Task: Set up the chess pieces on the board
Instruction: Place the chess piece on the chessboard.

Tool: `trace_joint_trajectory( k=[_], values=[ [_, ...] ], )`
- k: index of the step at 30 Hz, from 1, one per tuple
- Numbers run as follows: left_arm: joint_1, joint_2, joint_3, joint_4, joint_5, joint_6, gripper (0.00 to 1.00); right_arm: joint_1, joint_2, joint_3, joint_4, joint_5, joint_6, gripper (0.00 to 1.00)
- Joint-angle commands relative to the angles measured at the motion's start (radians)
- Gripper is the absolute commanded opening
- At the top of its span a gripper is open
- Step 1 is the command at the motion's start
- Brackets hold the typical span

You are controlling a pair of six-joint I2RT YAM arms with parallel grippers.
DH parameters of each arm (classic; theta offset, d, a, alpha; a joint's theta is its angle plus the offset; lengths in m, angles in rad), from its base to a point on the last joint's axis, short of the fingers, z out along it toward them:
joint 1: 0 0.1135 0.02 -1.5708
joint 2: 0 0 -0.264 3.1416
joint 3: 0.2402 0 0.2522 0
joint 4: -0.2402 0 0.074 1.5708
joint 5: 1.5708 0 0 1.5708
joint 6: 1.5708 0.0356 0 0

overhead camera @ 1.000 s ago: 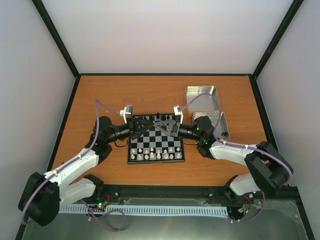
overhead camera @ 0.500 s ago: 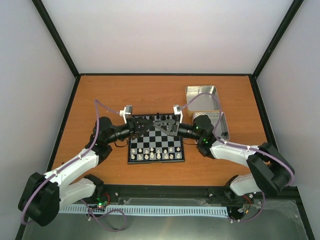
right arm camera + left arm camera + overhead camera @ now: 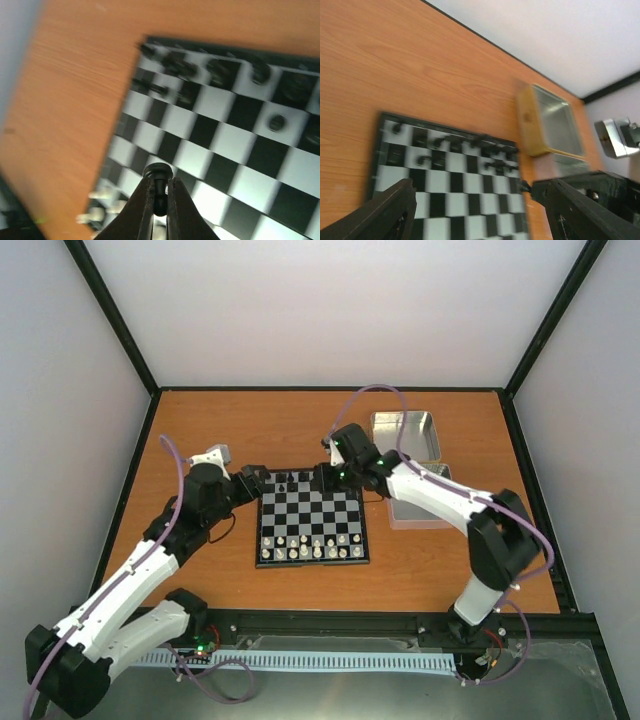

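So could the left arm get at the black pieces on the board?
Probably yes. The left gripper hangs open at the far left corner of the board, beside the black pieces, nothing between; the right gripper, pinching one piece, is further right.

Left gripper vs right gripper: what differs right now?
The left gripper has its jaws wide apart with nothing between them; the right gripper is shut on a black piece. In the top view, the left gripper sits at the far-left corner of the board; the right gripper sits at its far edge, right of centre. Shared: both are at the board's far side.
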Motion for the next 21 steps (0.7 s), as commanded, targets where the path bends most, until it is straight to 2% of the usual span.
trace_joint_trajectory(
  k=[1, 11, 21],
  values=[
    [0.0, -0.022, 0.089, -0.224, -0.302, 0.23, 0.71, 0.025, 0.124, 0.14, -0.364, 0.224, -0.168, 0.03],
    [0.0, -0.069, 0.082, -0.23, -0.324, 0.313, 0.72, 0.074, 0.395, 0.437, -0.504, 0.314, -0.202, 0.03],
    [0.001, -0.078, 0.052, -0.21, -0.304, 0.332, 0.72, 0.091, 0.534, 0.603, -0.562, 0.341, -0.202, 0.03]
  ],
)
